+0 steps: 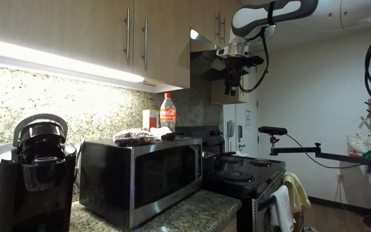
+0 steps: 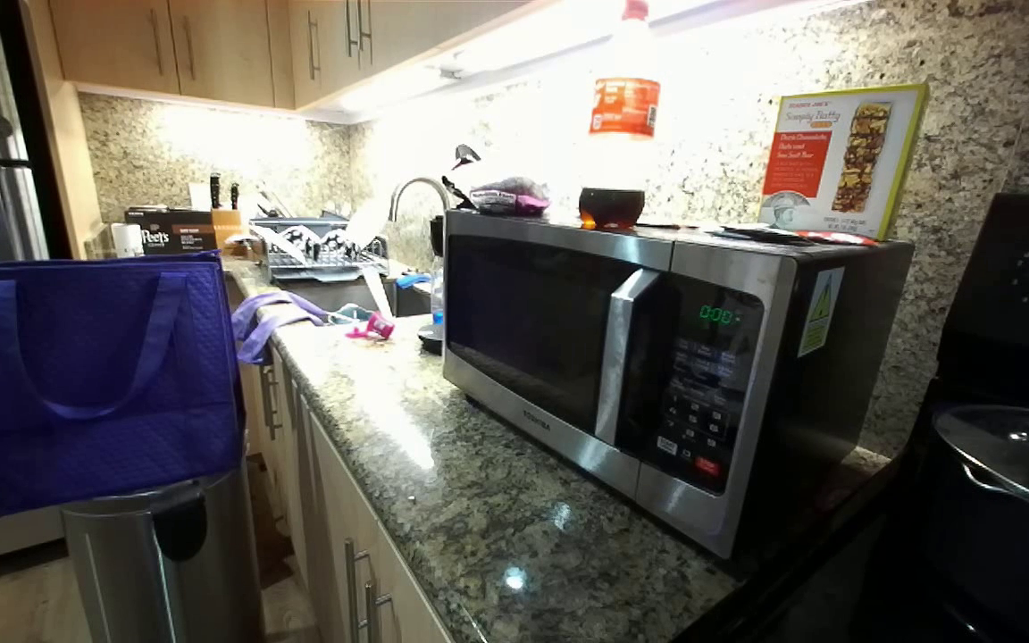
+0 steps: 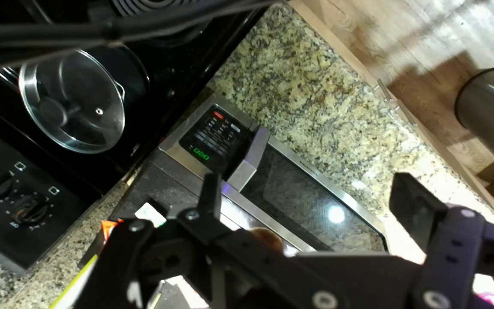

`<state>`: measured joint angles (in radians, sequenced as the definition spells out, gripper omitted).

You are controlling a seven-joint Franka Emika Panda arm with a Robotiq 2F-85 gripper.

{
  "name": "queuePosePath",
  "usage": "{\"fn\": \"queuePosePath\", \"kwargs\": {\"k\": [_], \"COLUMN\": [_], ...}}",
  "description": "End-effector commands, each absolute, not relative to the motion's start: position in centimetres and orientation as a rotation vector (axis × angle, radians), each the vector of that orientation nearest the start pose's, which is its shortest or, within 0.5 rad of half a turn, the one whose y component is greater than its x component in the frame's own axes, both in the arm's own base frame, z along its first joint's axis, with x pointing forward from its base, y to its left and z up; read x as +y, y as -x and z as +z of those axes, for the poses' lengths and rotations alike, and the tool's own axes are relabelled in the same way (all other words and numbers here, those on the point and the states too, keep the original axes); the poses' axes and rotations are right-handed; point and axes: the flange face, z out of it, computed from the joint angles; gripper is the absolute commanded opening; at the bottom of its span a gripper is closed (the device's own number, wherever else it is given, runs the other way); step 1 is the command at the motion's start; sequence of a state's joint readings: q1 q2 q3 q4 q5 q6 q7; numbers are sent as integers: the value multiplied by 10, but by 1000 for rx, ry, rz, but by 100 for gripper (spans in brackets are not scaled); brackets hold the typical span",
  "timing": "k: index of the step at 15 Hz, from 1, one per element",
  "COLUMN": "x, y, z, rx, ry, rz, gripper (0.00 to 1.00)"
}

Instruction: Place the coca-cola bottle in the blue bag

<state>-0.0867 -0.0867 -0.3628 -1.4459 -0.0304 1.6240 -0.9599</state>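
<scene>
The coca-cola bottle (image 1: pixel 168 114) stands upright on top of the microwave. It is clear plastic with a red cap, a red label and dark liquid at the bottom, and it also shows in an exterior view (image 2: pixel 624 109). In the wrist view a rounded brown part (image 3: pixel 268 237), seemingly of the bottle, is mostly hidden by the gripper. The blue bag (image 2: pixel 112 384), purple-blue with handles, sits on a metal bin; it is out of the wrist view. My gripper (image 1: pixel 231 90) hangs in the air beyond the bottle, apart from it. In the wrist view the gripper (image 3: pixel 311 199) is open and empty.
The microwave (image 2: pixel 532 313) stands on the granite counter (image 2: pixel 443 500). A snack-bar box (image 2: pixel 840 161) and a food bag (image 1: pixel 134 136) lie near the bottle. Cabinets (image 1: pixel 163 42) hang above. A lidded pot (image 3: pixel 73 103) is on the stove. A coffee maker (image 1: pixel 37 180) stands beside the microwave.
</scene>
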Motion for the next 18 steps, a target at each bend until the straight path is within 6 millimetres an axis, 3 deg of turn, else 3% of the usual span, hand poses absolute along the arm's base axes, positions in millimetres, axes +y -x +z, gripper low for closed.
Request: {"fn": "queuePosePath", "kwargs": {"k": [1,4,8,12,18], "x": [-238,-226,-205,-197,-189], "y": [-503,-541,-588,-621,-622], "z": [727,721,716,723,714], "rx": [-951,-1025,-1167,-1205,-1184], "ry": [3075,2998,2930,2961,2964], "rz": [-474,-590,-613,-656,-646], "gripper": [100,100,100,100,100]}}
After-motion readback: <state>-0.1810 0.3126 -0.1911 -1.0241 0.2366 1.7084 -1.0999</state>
